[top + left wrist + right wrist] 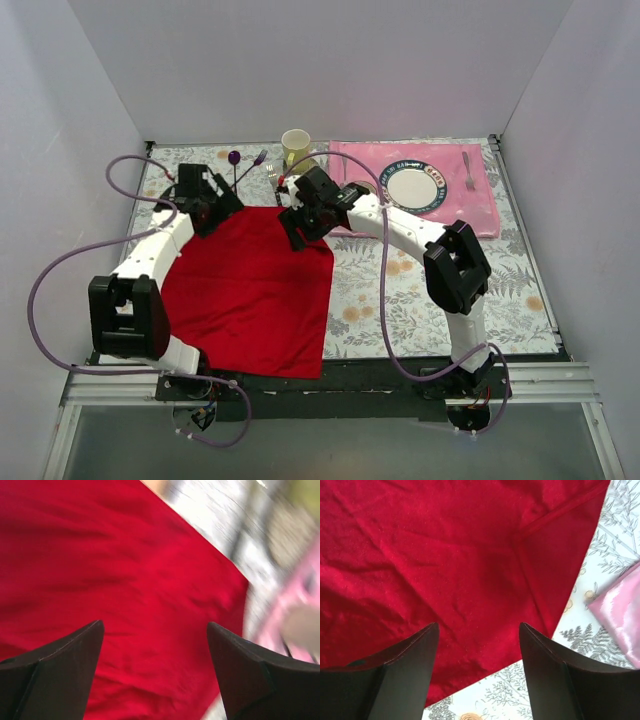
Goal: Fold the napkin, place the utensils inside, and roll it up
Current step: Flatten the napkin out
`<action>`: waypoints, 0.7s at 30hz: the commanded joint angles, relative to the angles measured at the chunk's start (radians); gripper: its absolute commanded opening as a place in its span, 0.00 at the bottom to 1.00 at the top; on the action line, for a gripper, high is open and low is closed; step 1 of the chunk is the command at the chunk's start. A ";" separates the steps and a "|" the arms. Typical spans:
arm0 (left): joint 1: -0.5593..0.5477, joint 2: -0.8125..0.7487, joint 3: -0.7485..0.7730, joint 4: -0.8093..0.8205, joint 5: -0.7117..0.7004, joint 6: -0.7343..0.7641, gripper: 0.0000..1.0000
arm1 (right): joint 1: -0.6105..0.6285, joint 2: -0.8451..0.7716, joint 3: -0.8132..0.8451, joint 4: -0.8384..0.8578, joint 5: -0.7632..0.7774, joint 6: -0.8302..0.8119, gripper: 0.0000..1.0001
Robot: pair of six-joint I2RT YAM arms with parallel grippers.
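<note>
- We work on a table (420, 300) covered with a pale floral cloth, and the step in hand, as we judge it, is the first fold.
- The plain bright red square cloth napkin (250, 290) lies spread over the table's near-left part. Its near edge reaches the table's near edge and its far edge runs between the two grippers. It is wrinkled, and a narrow flap is turned over at its far-right corner.
- A pink rectangular placemat (480, 205) sits at the far-right corner, just beside the napkin's far-right corner but clear of it.
- Our left gripper (155, 630) hovers over the napkin's far-left corner, jaws spread wide with nothing between them.
- Our right gripper (479, 627) hovers over the far-right corner, jaws likewise parted and empty.
- To fold well, we should pinch each corner at the hem, taking the turned flap in with it. We then lift both sides together, keep the far edge taut and level, and lay it squarely on the near edge.
- A pale yellow cup (295, 145) stands at the far edge, well clear of the fold's path.
- A slim dark-handled fork (275, 182) seems to lie just beyond the napkin's far edge; it is too small to be sure.
</note>
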 commanded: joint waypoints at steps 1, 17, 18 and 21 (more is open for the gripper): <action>-0.174 -0.087 -0.122 0.222 0.339 -0.105 0.82 | -0.023 -0.056 -0.086 0.023 0.036 0.020 0.71; -0.323 0.235 -0.090 0.376 0.323 -0.207 0.62 | -0.132 -0.542 -0.598 0.307 -0.108 0.158 0.57; -0.326 0.246 -0.092 0.382 0.324 -0.210 0.61 | -0.147 -0.550 -0.620 0.327 -0.117 0.164 0.57; -0.335 0.272 -0.089 0.400 0.326 -0.213 0.53 | -0.170 -0.564 -0.649 0.341 -0.146 0.169 0.57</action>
